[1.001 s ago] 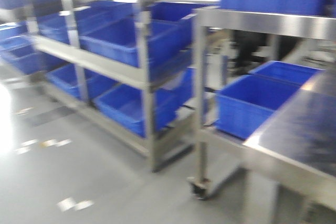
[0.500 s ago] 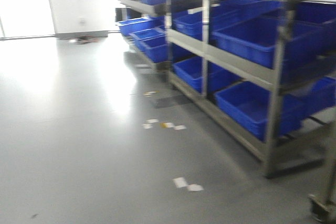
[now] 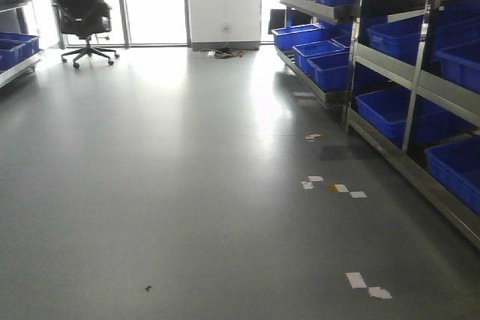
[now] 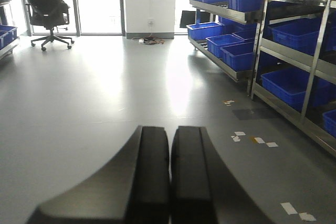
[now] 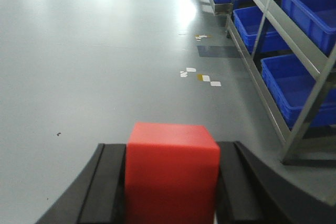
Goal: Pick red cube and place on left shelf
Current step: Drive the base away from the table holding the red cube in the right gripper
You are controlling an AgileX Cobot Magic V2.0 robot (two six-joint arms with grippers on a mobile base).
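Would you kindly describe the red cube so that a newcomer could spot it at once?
In the right wrist view, grey floor runs alongside a steel rack of blue crates. At the bottom centre, the right gripper clamps the red cube between its two black fingers. It is the only red thing in sight, plain-faced and far smaller than the crates.

The left gripper (image 4: 170,136) is pressing its two black fingers together with nothing between them, pointing level and forward; the right gripper (image 5: 170,153) is clamping the red cube (image 5: 171,182) between its fingers, tilting slightly downward.
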